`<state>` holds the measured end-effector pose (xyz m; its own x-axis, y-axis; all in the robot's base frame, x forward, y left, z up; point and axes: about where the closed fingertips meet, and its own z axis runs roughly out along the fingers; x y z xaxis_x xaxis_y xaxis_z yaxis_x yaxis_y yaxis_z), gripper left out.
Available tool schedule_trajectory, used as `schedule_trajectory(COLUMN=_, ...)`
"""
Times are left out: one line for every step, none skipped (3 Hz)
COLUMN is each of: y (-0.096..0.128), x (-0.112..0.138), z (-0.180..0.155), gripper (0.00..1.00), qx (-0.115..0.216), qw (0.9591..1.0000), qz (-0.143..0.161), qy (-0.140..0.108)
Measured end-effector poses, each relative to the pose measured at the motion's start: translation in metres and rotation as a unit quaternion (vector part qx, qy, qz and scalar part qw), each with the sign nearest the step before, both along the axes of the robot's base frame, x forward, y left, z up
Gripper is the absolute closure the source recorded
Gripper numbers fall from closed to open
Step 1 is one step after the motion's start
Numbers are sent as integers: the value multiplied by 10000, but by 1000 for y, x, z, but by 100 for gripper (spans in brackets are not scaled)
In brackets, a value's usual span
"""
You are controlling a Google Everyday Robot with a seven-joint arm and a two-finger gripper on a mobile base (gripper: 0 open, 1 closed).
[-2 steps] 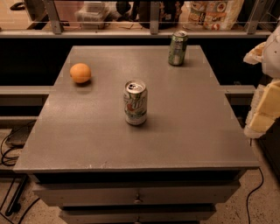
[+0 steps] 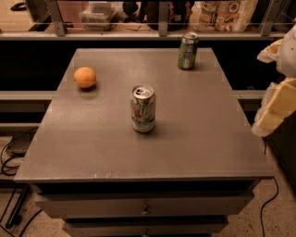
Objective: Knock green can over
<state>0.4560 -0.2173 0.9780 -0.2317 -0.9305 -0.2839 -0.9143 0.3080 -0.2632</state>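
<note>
Green can upright at one o'clock, not yet reached.
It stood untouched near the table's far edge, so this looked like the approach step. The next move would call for a reach toward one, clear of the white can at centre and the orange at ten. The gripper hung off the table's edge at three, well apart from the can; it was spread open.

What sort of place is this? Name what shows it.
Probably an office break area or a test lab: a grey drawer cabinet holds the green can, a white can and an orange, and snack bags sit on the counter behind. The gripper hangs off the cabinet's right edge.
</note>
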Motion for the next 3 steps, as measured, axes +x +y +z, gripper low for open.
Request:
schedule_trajectory(y=-4, x=37, z=2, gripper=0, qx=828, qw=9956, qz=-130, qy=-415)
schedule_trajectory(y=-4, x=76, z=3, gripper=0, qx=1437, qw=9857, qz=-177, qy=-858)
schedule_trajectory(y=-4, x=121, z=3, gripper=0, qx=1832, qw=9757, qz=-184, qy=-1185)
